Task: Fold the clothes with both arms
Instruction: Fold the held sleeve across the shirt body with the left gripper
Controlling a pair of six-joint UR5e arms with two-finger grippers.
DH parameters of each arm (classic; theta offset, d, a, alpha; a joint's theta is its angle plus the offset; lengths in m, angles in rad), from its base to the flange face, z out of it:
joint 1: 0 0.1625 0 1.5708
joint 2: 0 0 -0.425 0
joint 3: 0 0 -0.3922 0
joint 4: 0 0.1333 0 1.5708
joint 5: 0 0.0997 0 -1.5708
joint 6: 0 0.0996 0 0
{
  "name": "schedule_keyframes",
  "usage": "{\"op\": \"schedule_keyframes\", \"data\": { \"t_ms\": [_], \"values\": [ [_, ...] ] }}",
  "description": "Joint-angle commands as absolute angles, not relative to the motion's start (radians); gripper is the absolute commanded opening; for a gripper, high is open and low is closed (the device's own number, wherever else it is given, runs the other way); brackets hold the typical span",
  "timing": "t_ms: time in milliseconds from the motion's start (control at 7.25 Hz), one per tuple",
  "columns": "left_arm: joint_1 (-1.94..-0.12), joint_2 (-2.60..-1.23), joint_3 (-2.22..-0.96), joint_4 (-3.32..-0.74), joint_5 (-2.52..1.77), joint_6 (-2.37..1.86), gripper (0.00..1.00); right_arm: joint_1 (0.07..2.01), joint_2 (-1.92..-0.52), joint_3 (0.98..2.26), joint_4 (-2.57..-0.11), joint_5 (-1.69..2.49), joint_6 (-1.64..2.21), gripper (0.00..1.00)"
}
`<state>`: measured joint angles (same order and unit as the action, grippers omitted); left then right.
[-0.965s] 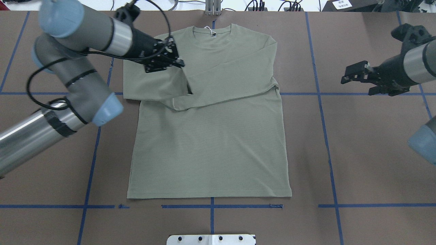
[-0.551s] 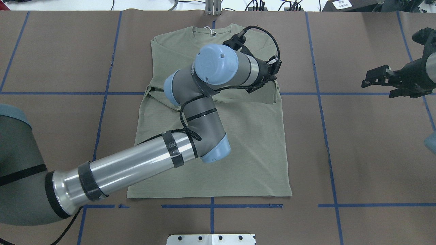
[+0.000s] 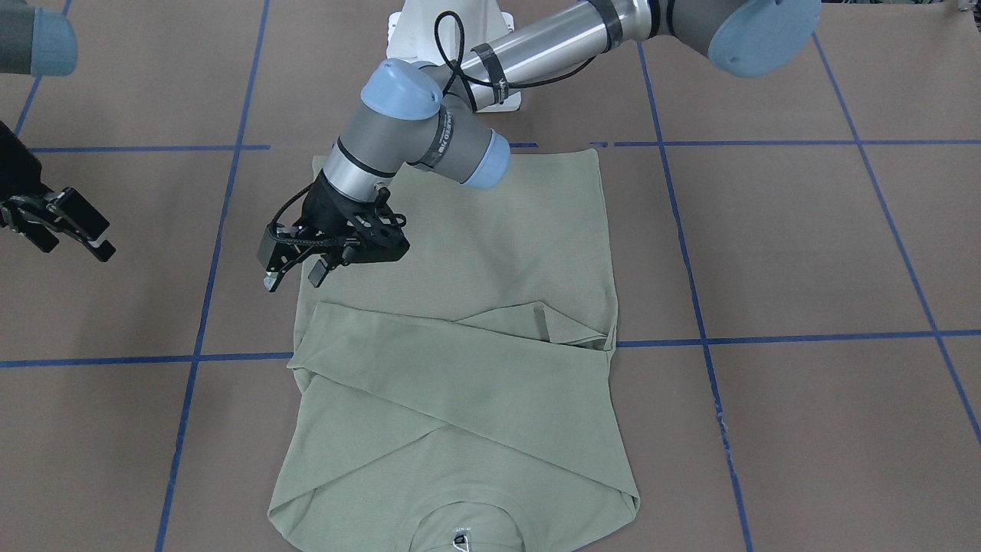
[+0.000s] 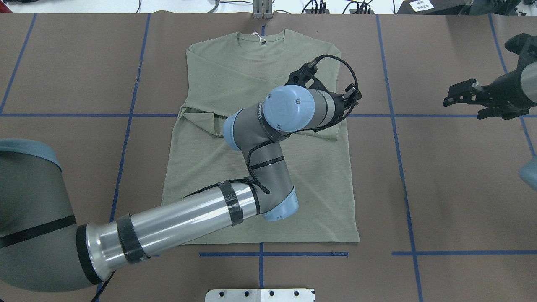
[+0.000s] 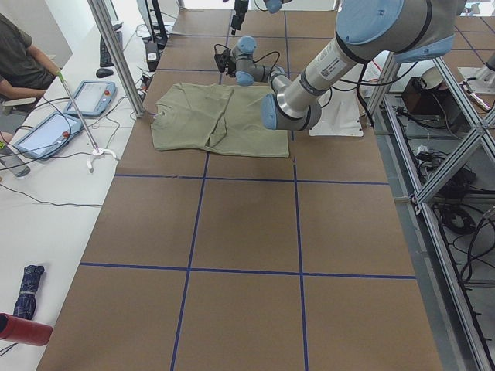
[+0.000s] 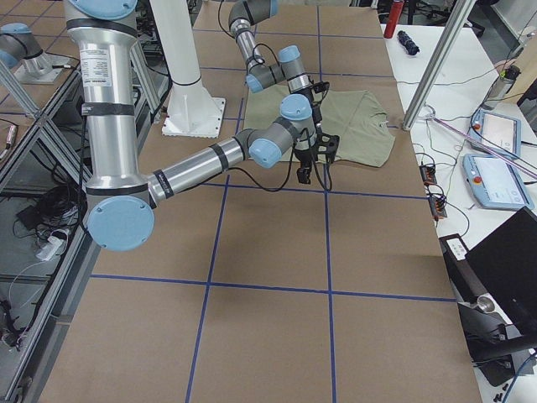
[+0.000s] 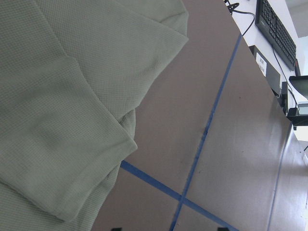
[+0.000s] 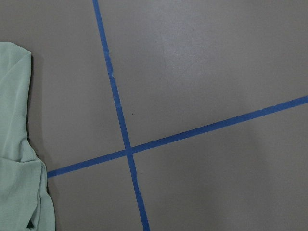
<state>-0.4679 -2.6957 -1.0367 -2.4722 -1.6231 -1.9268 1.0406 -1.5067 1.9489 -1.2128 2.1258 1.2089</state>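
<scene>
Sage-green long-sleeve knit shirt [image 4: 319,188] lies flat on the brown, blue-taped table [image 4: 461,188], both sleeves folded across its chest. Black left gripper [image 3: 293,280] hovers at the shirt's side edge, jaws apart, empty. Black right gripper [image 3: 75,244], likewise spread and empty, hangs well apart from the shirt.

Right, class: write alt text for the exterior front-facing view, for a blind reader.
A sage-green shirt lies flat on a brown table, sleeves folded across its chest. The left gripper hovers open at its edge; the right gripper hangs apart.
</scene>
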Motion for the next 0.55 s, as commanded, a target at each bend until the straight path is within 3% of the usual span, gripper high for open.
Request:
{"op": "schedule_keyframes", "data": {
  "t_ms": [0, 276, 414],
  "values": [
    [-0.506, -2.488, -1.353, -2.365, -1.733, -1.876, 0.99, 0.874, -1.413, 1.96, -1.213, 1.976, 1.512, 1.0],
    [-0.572, -2.268, -1.639, -2.226, -1.785, -1.642, 0.98, 0.578, -1.391, 2.026, -1.226, 1.667, 1.745, 1.0],
    [-0.61, -2.187, -1.694, -2.224, -1.839, -1.602, 0.98, 0.501, -1.396, 2.06, -1.227, 1.61, 1.828, 1.0]
  ]
}}
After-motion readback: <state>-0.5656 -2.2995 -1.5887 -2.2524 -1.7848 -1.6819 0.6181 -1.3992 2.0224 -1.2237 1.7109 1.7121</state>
